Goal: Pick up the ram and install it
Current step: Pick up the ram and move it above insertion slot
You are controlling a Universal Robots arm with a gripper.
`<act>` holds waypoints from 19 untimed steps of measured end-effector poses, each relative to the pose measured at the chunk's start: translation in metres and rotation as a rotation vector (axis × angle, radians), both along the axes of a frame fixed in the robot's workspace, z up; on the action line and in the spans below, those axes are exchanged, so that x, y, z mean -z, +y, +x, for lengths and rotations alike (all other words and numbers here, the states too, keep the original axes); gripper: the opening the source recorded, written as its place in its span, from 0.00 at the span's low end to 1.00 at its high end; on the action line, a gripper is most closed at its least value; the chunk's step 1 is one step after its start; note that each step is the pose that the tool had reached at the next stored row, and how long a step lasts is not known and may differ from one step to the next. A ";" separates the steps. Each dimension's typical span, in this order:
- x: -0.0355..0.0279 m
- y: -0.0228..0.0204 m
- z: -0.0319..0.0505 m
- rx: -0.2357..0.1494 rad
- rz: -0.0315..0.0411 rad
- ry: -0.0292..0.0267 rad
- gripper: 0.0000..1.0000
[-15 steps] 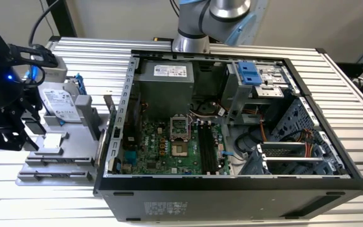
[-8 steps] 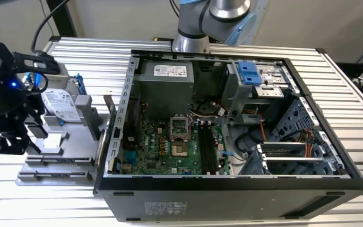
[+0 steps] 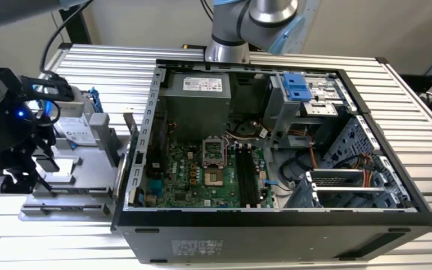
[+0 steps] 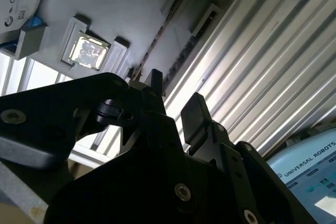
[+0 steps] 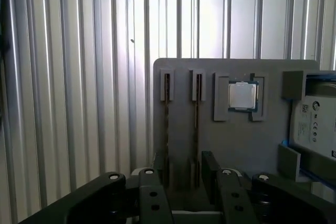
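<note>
Two ram sticks stand on edge in the grooves of a grey fixture. One ram runs into the gap between my fingers, close to one finger. The other ram ends behind the other finger. My gripper is open just above them, with nothing held. In the second wrist view the same sticks lie beyond the open gripper. In the exterior view the gripper hangs over the fixture at the exterior view's left, away from the motherboard's long black slots.
The fixture also carries a square silver processor and a labelled hard drive. An open computer case fills the middle of the ribbed metal table, with a green motherboard and a blue-handled drive bay inside.
</note>
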State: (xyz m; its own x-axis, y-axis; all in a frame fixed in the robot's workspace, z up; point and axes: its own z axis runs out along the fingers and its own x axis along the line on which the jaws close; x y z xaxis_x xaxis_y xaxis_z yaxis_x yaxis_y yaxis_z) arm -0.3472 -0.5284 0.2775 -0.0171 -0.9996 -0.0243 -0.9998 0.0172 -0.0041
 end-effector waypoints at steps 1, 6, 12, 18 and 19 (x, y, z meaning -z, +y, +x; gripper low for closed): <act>0.0019 -0.0011 0.0000 0.000 0.0000 0.0000 1.00; 0.0100 -0.0072 0.0000 0.003 0.0000 0.0026 1.00; 0.0197 -0.0130 0.0001 0.004 0.0001 0.0055 1.00; 0.0305 -0.0134 0.0016 0.005 0.0000 0.0056 1.00; 0.0324 -0.0134 0.0016 0.005 0.0000 0.0057 1.00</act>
